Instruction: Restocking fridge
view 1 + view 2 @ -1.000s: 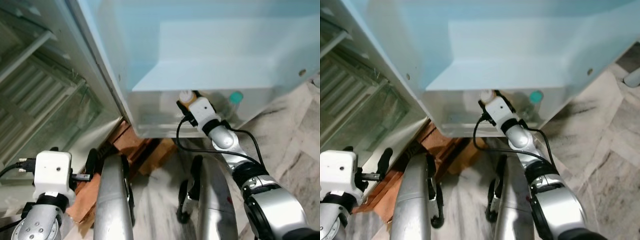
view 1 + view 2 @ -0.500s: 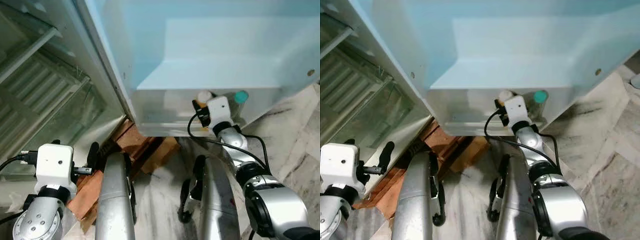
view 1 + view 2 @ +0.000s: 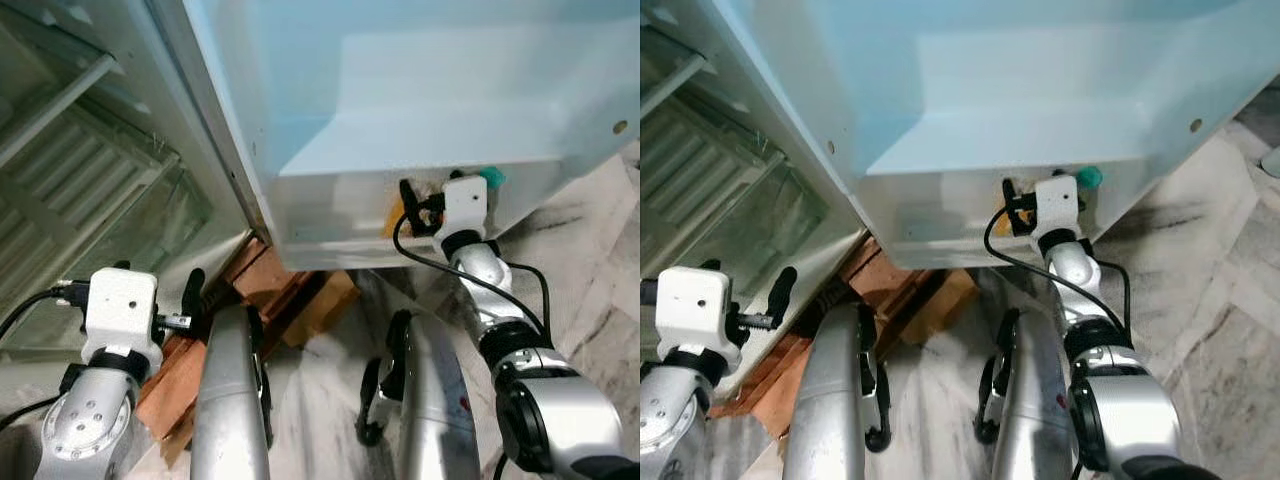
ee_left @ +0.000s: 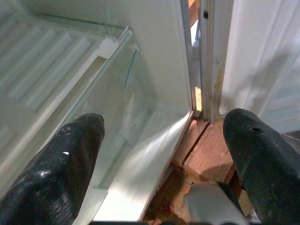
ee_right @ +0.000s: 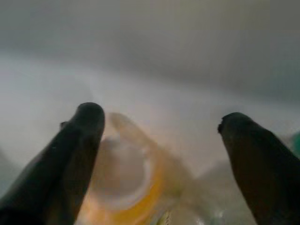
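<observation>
Now my right end effector (image 5: pixel 159 154) is at the fridge door bin (image 3: pixel 330 215), about 1 o'clock from me, fingers apart — the orange juice bottle (image 5: pixel 124 187) sits just past them, with a green-capped bottle (image 3: pixel 492 177) beside. My left end effector (image 4: pixel 159 159) hangs apart at 10 o'clock, holding nothing.

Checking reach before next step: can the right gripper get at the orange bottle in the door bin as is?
Probably yes. The right gripper is open at the door bin, and the orange bottle lies just past its fingertips, beside one finger rather than centred. Nothing stands between; the teal-capped bottle sits off to the side.
</observation>
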You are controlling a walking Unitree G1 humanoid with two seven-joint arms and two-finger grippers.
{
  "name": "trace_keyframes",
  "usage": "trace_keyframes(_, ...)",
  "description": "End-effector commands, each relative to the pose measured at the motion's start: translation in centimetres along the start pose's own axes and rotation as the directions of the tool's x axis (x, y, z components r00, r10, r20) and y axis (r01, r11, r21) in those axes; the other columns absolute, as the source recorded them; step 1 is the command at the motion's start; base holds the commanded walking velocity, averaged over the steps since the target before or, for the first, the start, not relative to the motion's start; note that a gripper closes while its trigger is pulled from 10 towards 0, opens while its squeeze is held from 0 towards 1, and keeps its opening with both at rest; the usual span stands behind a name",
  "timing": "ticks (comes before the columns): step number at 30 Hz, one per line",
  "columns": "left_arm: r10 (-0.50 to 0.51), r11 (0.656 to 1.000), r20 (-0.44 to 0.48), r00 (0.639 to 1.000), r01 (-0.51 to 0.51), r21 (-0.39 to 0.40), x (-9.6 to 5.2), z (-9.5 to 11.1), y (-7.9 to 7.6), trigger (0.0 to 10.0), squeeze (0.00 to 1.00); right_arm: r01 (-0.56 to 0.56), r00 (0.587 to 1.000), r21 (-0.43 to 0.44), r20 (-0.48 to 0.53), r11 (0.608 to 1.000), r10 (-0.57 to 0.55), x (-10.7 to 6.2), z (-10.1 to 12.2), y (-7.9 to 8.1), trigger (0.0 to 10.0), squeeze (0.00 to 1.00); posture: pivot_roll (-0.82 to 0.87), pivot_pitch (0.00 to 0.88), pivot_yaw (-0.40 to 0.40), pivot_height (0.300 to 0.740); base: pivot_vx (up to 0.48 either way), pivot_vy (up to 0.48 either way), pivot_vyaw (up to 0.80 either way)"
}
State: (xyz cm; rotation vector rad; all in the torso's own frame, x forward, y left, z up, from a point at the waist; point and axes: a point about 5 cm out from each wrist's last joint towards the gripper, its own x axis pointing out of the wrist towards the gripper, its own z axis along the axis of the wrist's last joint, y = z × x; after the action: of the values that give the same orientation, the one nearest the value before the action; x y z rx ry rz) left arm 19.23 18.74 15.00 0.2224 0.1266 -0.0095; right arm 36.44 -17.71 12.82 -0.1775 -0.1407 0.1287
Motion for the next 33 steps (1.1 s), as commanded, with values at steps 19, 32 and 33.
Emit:
trace_keyframes(19, -0.044, 0.999, -0.007, 0.999, 0.044, 0.004, 2.3, -2.4, -1.4, 10.0, 0.00, -0.079, 0.996, 0.062, 0.047, 0.995, 0.076, -6.5, -0.2, 4.7, 10.0, 0.00, 0.22, 0.063, -0.022, 0.561, 0.000, 0.000, 0.00)
trace_keyframes(32, -0.062, 0.998, 0.054, 0.997, 0.061, 0.024, 4.7, -2.7, -2.2, 10.0, 0.00, 0.044, 0.999, 0.124, -0.016, 0.991, -0.042, -8.1, -0.4, 4.0, 10.0, 0.00, 0.19, 0.000, -0.019, 0.599, 0.000, 0.000, 0.00)
trace_keyframes(33, -0.064, 0.998, 0.057, 0.996, 0.062, 0.029, 4.8, -2.7, -2.2, 10.0, 0.00, 0.046, 0.999, 0.125, -0.019, 0.991, -0.044, -8.1, -0.4, 4.0, 10.0, 0.00, 0.19, 0.000, -0.022, 0.604, 0.000, 0.000, 0.00)
